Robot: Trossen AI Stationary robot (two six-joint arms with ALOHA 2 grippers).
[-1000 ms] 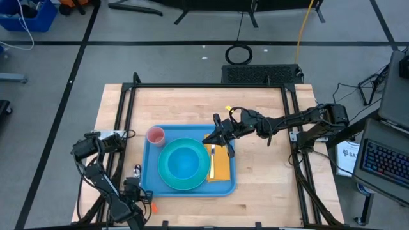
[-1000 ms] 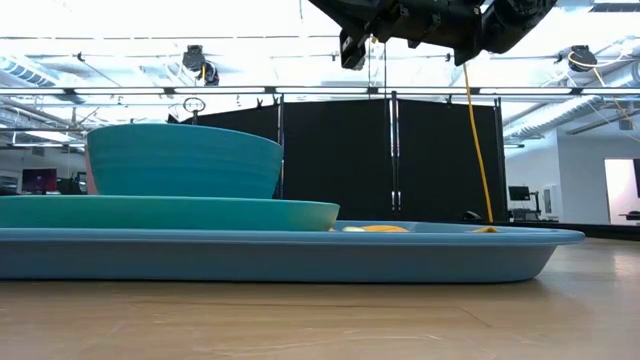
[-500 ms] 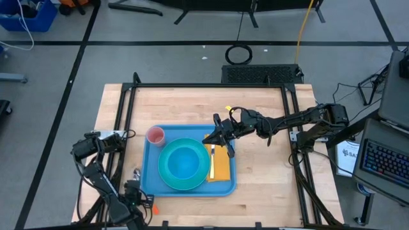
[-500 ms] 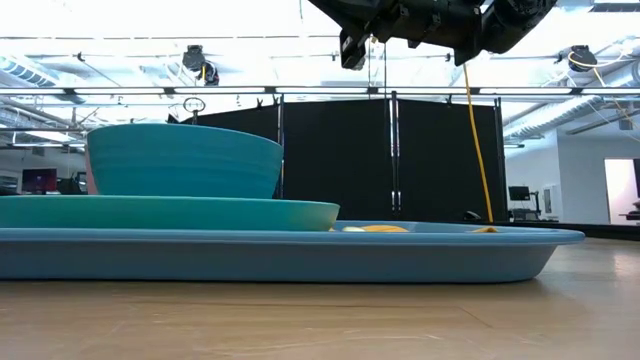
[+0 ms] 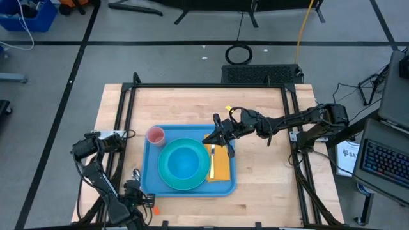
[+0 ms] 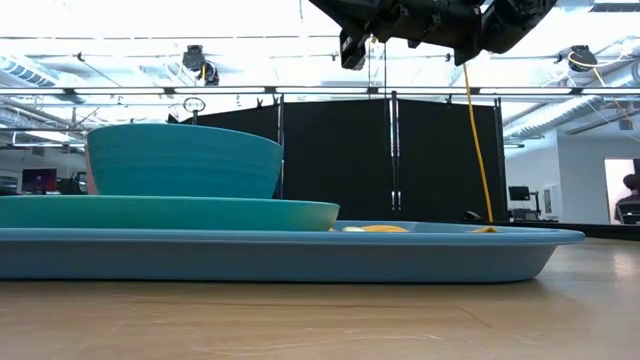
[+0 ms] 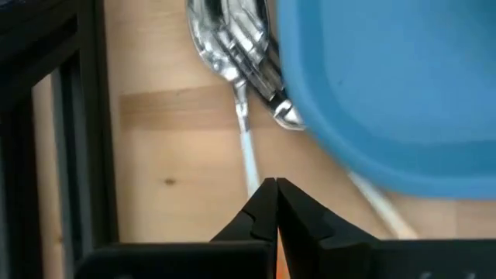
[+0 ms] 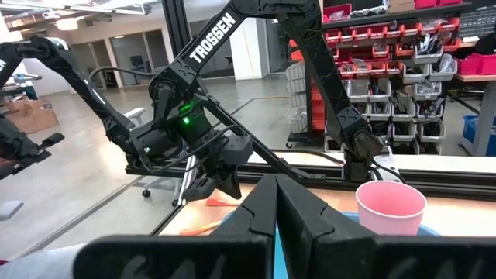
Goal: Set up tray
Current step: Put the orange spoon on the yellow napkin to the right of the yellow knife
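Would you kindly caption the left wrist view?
Left gripper, jaws shut, over silver cutlery beside the blue tray.

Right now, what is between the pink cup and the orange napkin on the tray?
In the high view, the teal plate with its bowl sits between the pink cup and the orange napkin on the blue tray.

The tray (image 5: 152, 181) is blue, and the plate (image 5: 167, 181) and the bowl (image 5: 183, 162) on it are cyan. The cup (image 5: 155, 135) is pink, the napkin (image 5: 221, 167) is orange. The table (image 5: 192, 105) is light wood and both arms are black.
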